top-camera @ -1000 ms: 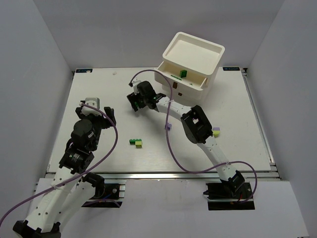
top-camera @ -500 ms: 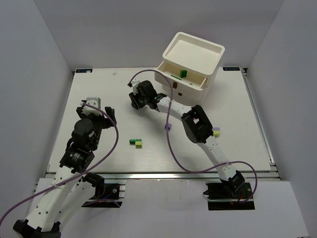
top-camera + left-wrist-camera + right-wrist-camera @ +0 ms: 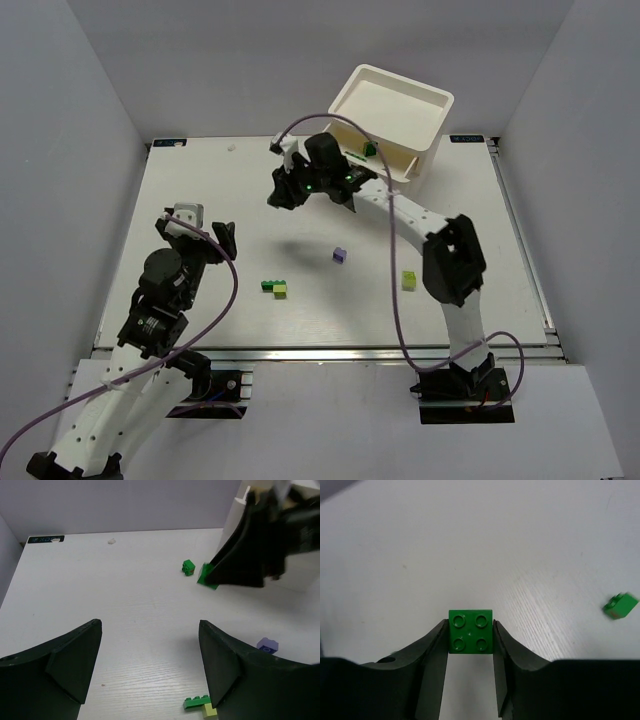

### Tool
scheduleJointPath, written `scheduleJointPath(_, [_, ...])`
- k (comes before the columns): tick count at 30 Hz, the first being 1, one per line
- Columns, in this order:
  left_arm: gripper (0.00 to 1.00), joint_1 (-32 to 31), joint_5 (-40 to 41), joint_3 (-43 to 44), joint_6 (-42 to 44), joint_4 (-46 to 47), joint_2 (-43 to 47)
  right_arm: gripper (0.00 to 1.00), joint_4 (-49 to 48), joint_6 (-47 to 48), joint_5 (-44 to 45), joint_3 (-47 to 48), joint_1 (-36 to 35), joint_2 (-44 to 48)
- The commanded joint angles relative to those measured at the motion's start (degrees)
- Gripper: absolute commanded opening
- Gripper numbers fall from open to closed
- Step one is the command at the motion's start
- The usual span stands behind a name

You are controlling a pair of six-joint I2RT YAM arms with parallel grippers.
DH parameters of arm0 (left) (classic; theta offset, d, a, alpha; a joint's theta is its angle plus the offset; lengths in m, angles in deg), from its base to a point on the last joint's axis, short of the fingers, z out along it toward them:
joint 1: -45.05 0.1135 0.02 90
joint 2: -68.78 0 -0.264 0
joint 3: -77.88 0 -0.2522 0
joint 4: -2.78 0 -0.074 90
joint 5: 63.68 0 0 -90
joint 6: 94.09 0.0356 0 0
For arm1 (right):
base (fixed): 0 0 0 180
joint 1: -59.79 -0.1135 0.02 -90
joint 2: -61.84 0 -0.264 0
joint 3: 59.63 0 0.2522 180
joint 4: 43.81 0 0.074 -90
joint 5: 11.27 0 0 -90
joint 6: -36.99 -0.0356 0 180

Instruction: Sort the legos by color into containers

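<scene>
My right gripper (image 3: 283, 192) is shut on a dark green four-stud lego (image 3: 470, 631) and holds it above the table, left of the white drawer unit (image 3: 398, 108). Another dark green lego (image 3: 620, 605) lies on the table close by; it also shows in the left wrist view (image 3: 188, 567). A dark green lego (image 3: 370, 149) sits in the open top drawer. A purple lego (image 3: 339, 256), a lime lego (image 3: 408, 280) and a joined green and lime pair (image 3: 274, 288) lie mid-table. My left gripper (image 3: 205, 235) is open and empty (image 3: 149, 630).
The right arm (image 3: 400, 210) stretches across the back middle of the table and hides part of the drawer front. White walls close in the table on three sides. A small white scrap (image 3: 111, 541) lies near the back left edge.
The right arm has straightened and risen, carrying the green lego slightly toward the back. The lime lego, earlier hidden under the arm, now shows. The left arm has shifted slightly.
</scene>
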Motion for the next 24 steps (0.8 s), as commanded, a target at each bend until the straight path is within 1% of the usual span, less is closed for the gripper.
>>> scheduleJointPath(1, [0.87, 0.1, -3.5, -0.7, 1.0, 1.6, 1.0, 0.00, 2.4, 2.3, -7.0, -1.7, 0.7, 10.4])
scheduleJointPath(3, [0.87, 0.1, -4.4, -0.7, 1.1, 1.6, 0.8, 0.00, 4.6, 3.6, -7.0, -3.4, 1.0, 14.9])
scheduleJointPath(5, [0.86, 0.1, -4.9, -0.8, 1.2, 1.6, 0.8, 0.00, 5.3, 4.0, -1.5, -5.5, 1.8, 19.0])
scheduleJointPath(6, [0.86, 0.1, -5.0, -0.7, 1.2, 1.6, 0.5, 0.00, 5.3, 4.4, 2.1, -5.9, 2.1, 20.0])
scheduleJointPath(7, [0.86, 0.1, -5.1, -0.7, 1.1, 1.6, 0.3, 0.00, 5.1, 4.4, 9.7, -6.4, 2.7, 21.8])
scheduleJointPath(10, [0.86, 0.1, -6.6, -0.7, 1.1, 1.4, -0.6, 0.00, 4.4, 4.8, 18.6, -7.7, 6.0, 23.7])
scheduleJointPath(13, [0.88, 0.1, -9.0, -0.7, 0.7, 1.6, -2.5, 0.00, 5.5, 6.2, 20.9, -7.1, 9.9, 23.8])
scheduleJointPath(15, [0.89, -0.5, -10.2, -0.1, 0.3, 1.2, -4.2, 0.00, 7.2, 7.1, 21.1, -5.8, 11.2, 23.0])
scheduleJointPath(16, [0.89, -0.5, -10.8, 0.2, -0.1, 0.9, -6.4, 0.00, 7.9, 7.4, 21.2, -5.3, 12.0, 22.0])
scheduleJointPath(19, [0.90, -0.5, -13.0, 1.5, -3.6, 0.6, -9.7, 0.00, 9.1, 8.4, 21.8, -3.8, 13.3, 19.9])
scheduleJointPath(22, [0.90, -0.5, -15.6, 3.3, -7.9, -1.9, -13.4, 0.00, 10.4, 9.3, 21.5, -2.1, 14.5, 18.1])
scheduleJointPath(23, [0.90, 0.1, -15.8, 3.5, -10.9, -2.6, -14.0, 0.02, 10.7, 9.7, 21.4, -1.5, 15.0, 17.8])
scheduleJointPath(24, [0.90, 0.1, -15.6, 3.6, -12.3, -3.2, -14.4, 0.06, 11.1, 9.8, 21.3, -1.1, 15.1, 17.4])
